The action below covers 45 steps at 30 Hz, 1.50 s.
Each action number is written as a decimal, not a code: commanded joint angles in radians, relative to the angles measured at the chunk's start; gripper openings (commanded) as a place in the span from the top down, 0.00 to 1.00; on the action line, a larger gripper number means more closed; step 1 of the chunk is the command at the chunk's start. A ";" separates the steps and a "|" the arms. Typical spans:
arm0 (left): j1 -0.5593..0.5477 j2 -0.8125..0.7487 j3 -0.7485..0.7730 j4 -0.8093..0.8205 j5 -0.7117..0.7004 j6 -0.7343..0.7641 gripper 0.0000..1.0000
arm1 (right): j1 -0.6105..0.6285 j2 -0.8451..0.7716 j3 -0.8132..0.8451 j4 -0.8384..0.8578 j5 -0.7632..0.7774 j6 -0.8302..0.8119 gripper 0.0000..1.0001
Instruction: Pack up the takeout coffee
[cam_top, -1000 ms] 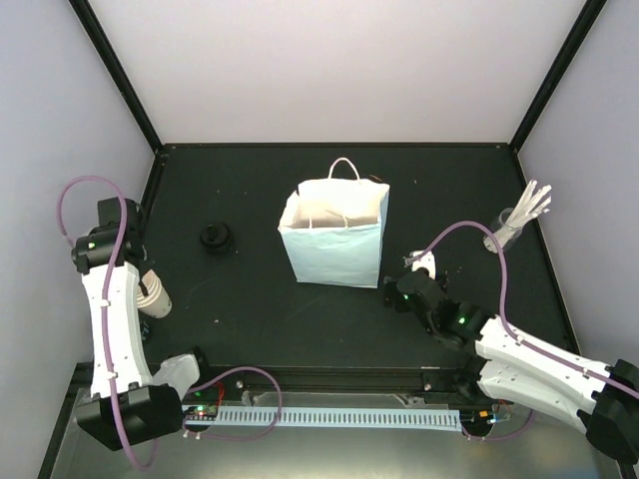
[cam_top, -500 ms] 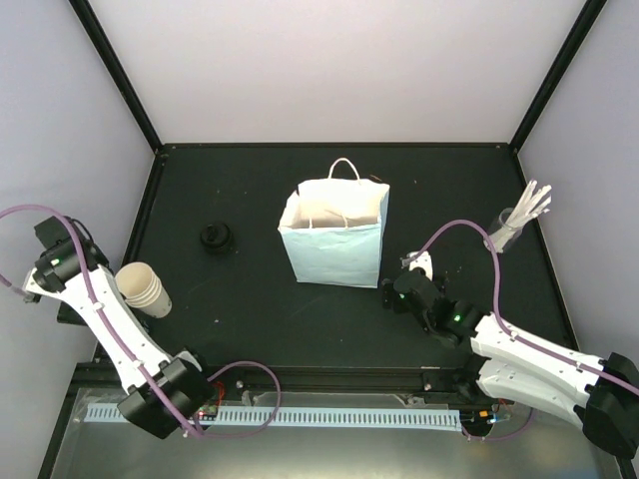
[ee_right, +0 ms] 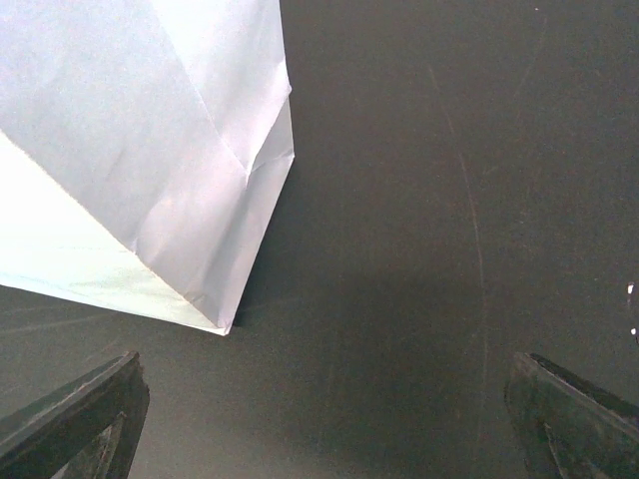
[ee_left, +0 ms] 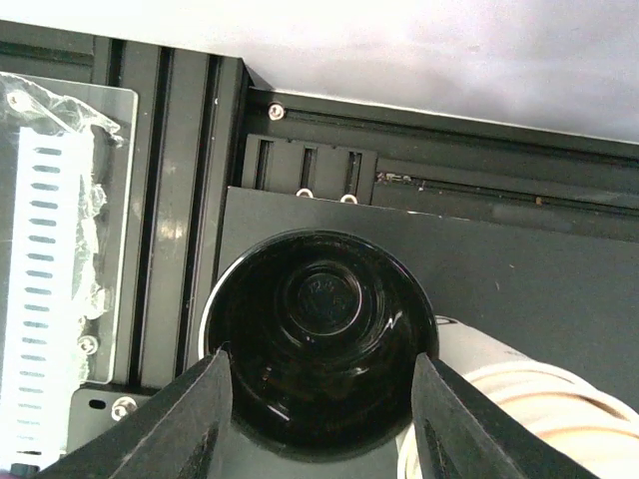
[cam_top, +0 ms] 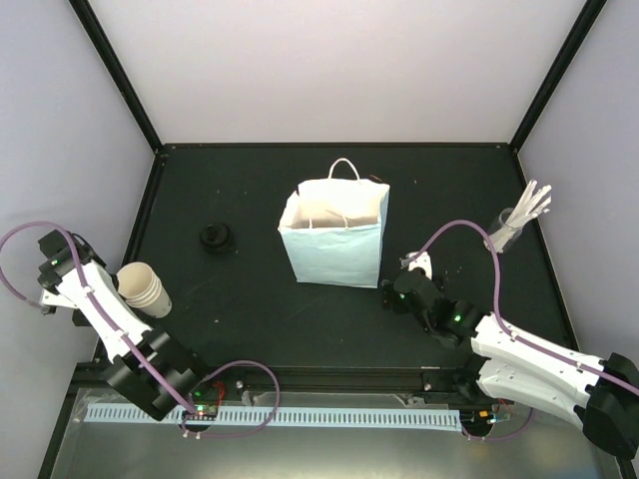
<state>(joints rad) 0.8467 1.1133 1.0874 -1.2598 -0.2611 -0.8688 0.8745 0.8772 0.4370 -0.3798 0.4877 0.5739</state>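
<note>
**Inspector:** Left side first. State of the left gripper?

**Assistant:** Its two fingers flank a black round plastic lid and sit against the rim on both sides. I cannot tell whether they are pinching it. In the wrist view the lid appears over the near left corner of the black desk.

**Inspector:** And the cups?

**Assistant:** A nested stack of cream paper cups stands upright at the desk's left edge, mouth up. It is close beside the flanked lid. Contact between them cannot be confirmed.

**Inspector:** Any other lids?

**Assistant:** A second black round lid lies flat between the left edge and the bag, apart from both.

**Inspector:** The bag?

**Assistant:** A light-blue paper bag with white handles stands upright at the desk's middle with its top open.

**Inspector:** Right side?

**Assistant:** The right gripper is spread wide with nothing between its fingers. It is just beside the bag's near right corner and not touching it. A clear glass of white sticks stands near the right edge.
</note>
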 commanded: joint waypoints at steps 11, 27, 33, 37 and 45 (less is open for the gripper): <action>0.066 0.159 -0.014 0.142 0.077 0.068 0.63 | -0.003 -0.006 0.021 0.037 0.002 -0.014 0.00; 0.090 0.220 -0.006 0.139 0.123 0.070 0.62 | -0.004 -0.007 0.020 0.040 -0.004 -0.018 0.00; 0.089 0.175 -0.008 0.116 0.149 0.062 0.62 | -0.003 -0.007 0.020 0.042 -0.006 -0.019 0.00; 0.089 0.174 0.011 0.109 0.167 0.062 0.62 | -0.004 -0.004 0.020 0.042 -0.006 -0.018 0.00; 0.090 0.196 0.057 0.100 0.160 0.062 0.54 | -0.003 -0.007 0.020 0.041 -0.007 -0.019 0.00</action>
<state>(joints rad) 0.9283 1.3014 1.1034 -1.1408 -0.1177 -0.8059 0.8745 0.8761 0.4370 -0.3656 0.4747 0.5556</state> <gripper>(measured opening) 0.426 1.000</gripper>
